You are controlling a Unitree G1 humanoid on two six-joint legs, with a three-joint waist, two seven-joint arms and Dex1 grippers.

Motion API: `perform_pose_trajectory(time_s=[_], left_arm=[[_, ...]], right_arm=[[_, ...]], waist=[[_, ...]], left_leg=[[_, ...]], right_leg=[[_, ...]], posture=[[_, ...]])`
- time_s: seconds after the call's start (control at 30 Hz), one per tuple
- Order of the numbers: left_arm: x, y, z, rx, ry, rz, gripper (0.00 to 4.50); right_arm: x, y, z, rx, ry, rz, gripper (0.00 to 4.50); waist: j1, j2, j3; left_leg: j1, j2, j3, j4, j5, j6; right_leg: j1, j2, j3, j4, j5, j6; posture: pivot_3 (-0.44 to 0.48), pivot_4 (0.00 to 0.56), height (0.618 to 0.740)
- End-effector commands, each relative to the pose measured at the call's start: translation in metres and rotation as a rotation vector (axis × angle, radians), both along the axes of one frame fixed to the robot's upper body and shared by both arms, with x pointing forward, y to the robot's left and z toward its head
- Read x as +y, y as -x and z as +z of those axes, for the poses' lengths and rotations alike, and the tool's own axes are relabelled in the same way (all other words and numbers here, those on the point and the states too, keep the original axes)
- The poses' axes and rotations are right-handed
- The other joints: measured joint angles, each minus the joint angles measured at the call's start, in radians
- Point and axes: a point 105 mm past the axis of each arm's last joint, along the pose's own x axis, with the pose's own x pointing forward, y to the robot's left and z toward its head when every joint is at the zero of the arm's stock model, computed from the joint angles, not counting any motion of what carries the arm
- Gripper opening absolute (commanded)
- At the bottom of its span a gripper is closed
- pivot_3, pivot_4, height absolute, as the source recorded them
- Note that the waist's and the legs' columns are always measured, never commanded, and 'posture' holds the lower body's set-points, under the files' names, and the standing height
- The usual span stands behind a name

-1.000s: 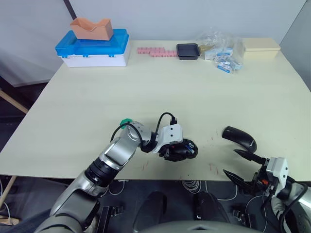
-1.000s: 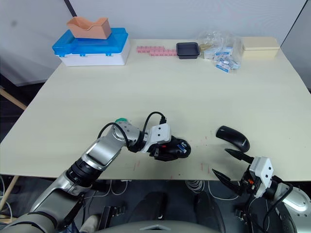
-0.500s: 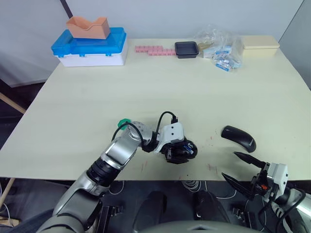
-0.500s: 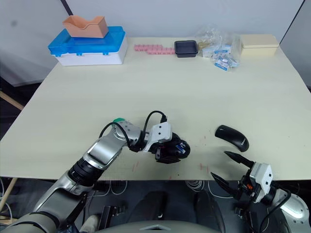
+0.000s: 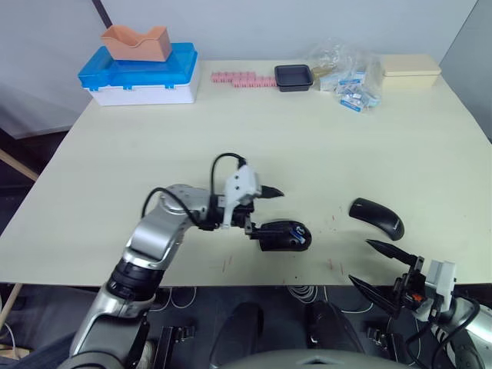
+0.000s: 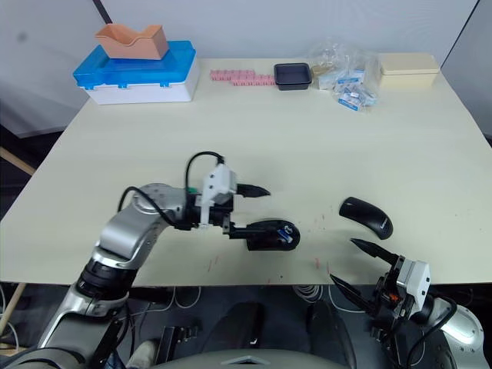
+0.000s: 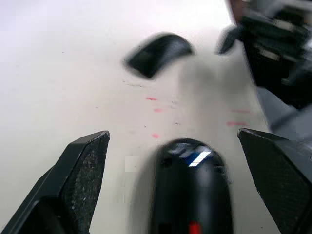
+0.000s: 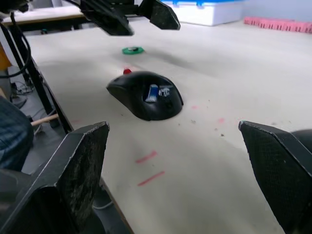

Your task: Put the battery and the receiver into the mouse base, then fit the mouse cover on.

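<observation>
The black mouse base (image 5: 284, 235) lies near the table's front edge, with a red mark at its rear. A white and blue battery (image 8: 152, 92) sits in its top opening. My left gripper (image 5: 270, 209) is open above the base's rear, and nothing is held. The smooth black mouse cover (image 5: 377, 218) rests to the right, arched side up. My right gripper (image 5: 361, 261) hangs open in front of the table edge, short of the cover. The receiver sits in the small green round piece on the table.
A small green round piece (image 8: 132, 50) lies on the table behind the left arm. At the back stand a blue-lidded box (image 5: 142, 73) with an orange tray, a pink strip (image 5: 246, 79), a black tray (image 5: 296, 78), plastic bags (image 5: 350, 83) and a cream box (image 5: 411, 68).
My left gripper has risen off the mouse base, which stays on the table. The right gripper has shifted slightly in front of the table edge.
</observation>
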Motion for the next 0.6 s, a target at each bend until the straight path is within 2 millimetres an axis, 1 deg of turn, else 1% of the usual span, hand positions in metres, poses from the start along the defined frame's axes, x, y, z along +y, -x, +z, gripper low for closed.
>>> perform_pose_trajectory(time_s=[0.03,0.17,0.43,0.6], left_arm=[[0.022,-0.006,0.012,-0.045,0.070,0.142,4.47],[0.052,-0.009,0.009,-0.050,0.101,0.325,4.47],[0.110,-0.004,-0.008,-0.047,0.100,0.630,4.47],[0.136,0.001,-0.018,-0.035,0.088,0.730,4.47]], right_arm=[[0.002,0.001,0.010,-0.058,-0.039,0.017,4.50],[0.004,0.000,0.017,-0.089,-0.077,0.022,4.50],[0.008,0.001,0.018,-0.119,-0.080,0.057,4.50],[0.005,-0.001,0.018,-0.137,-0.064,0.060,4.50]], waist=[[-0.001,0.000,0.000],[0.001,0.000,0.000],[0.004,0.000,0.001],[0.009,0.000,0.001]], left_leg=[[0.000,0.000,0.000,0.000,0.000,0.000],[0.000,0.000,0.000,0.000,0.000,0.000],[0.000,0.000,0.000,0.000,0.000,0.000],[0.000,0.000,0.001,0.000,0.000,0.000]], right_leg=[[0.000,0.000,0.000,0.000,0.000,0.000],[0.000,0.000,0.000,0.000,0.000,0.000],[0.000,-0.001,0.001,0.000,0.000,0.000],[0.000,-0.001,0.001,0.000,0.000,-0.001]], posture=[[0.000,0.150,0.740],[0.000,0.150,0.740],[0.000,0.150,0.740],[0.000,0.150,0.740]])
